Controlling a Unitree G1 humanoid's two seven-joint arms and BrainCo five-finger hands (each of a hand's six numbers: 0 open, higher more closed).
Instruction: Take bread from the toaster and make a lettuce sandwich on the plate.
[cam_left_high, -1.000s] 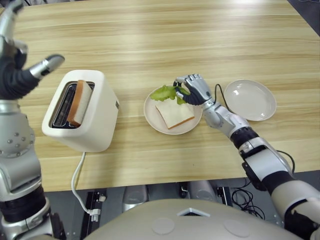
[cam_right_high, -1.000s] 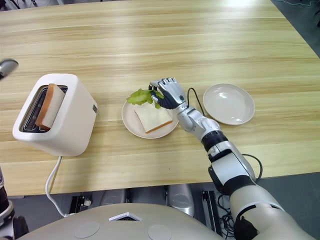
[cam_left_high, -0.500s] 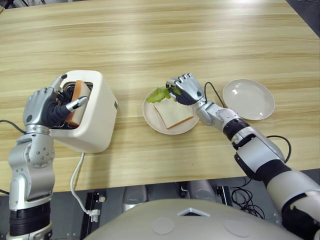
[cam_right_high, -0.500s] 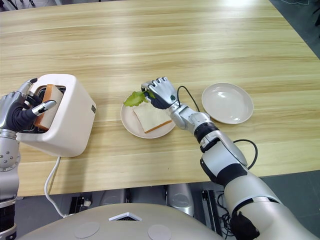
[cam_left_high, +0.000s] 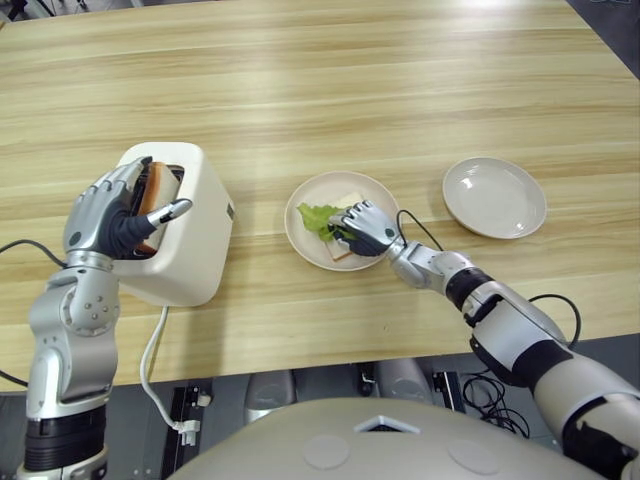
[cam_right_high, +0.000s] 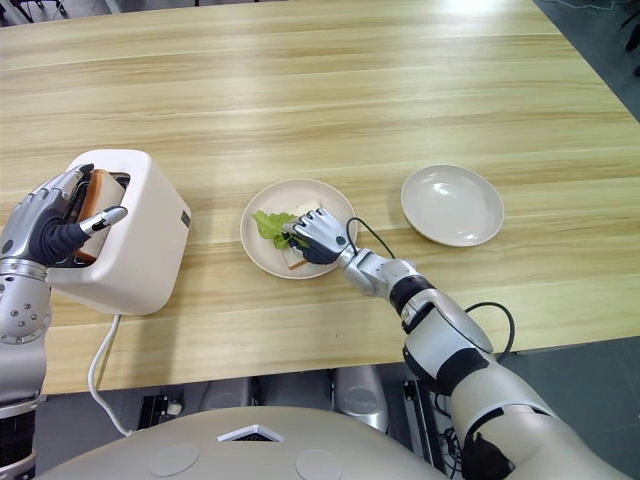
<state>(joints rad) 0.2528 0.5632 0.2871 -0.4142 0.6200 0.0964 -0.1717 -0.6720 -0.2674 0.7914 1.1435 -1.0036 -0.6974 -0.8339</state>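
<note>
On the pale, straight-grained wooden table (cam_left_high: 350, 90), the toaster (cam_left_high: 195, 240) is cream-white with a brown-crusted slice (cam_right_high: 102, 188) in it, right of the toaster a cream plate (cam_left_high: 300, 195) carries bright green lettuce (cam_left_high: 316, 216) over white bread (cam_left_high: 349, 200), and the left hand (cam_left_high: 110, 210) and right hand (cam_left_high: 365, 228) are silver-grey and black.

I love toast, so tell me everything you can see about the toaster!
The toaster is a creamy white box with rounded corners, smooth like plastic. It stands upright on the wooden table, on the robot's left. A bread slice sticks up out of its dark top opening. The left hand is at the top, fingers spread around that slice. A small dark control sits on its side, and a white cord trails off the table's edge.
</note>
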